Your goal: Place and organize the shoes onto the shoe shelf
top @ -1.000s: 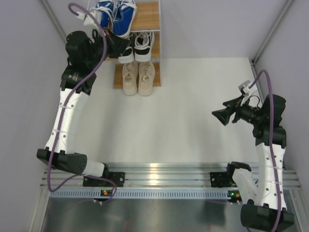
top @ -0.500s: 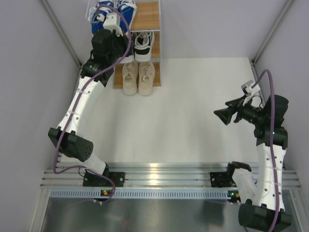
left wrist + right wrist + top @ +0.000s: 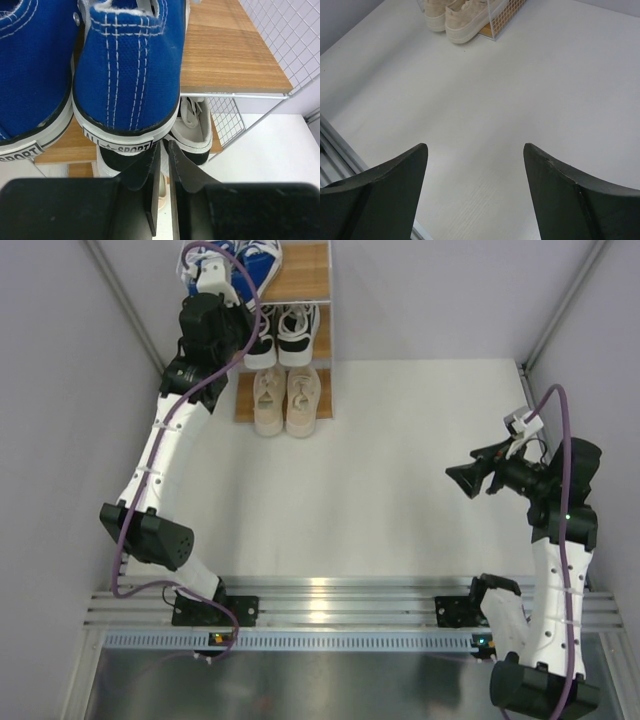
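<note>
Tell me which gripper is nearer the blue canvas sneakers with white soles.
Left. The left gripper sits right behind the heels of the blue canvas sneakers; the right gripper hangs far off, over the right side of the white table.

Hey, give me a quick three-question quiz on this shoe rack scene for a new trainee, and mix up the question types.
1. True or false: the right gripper is holding a shoe.
2. Which tier of the shoe shelf holds the blue pair? A) bottom B) middle C) top
3. Fill in: the ___ gripper is up at the shelf, close to a blue heel.
Key: 1 false, it is open and empty over the table; 2 C; 3 left gripper.
</note>
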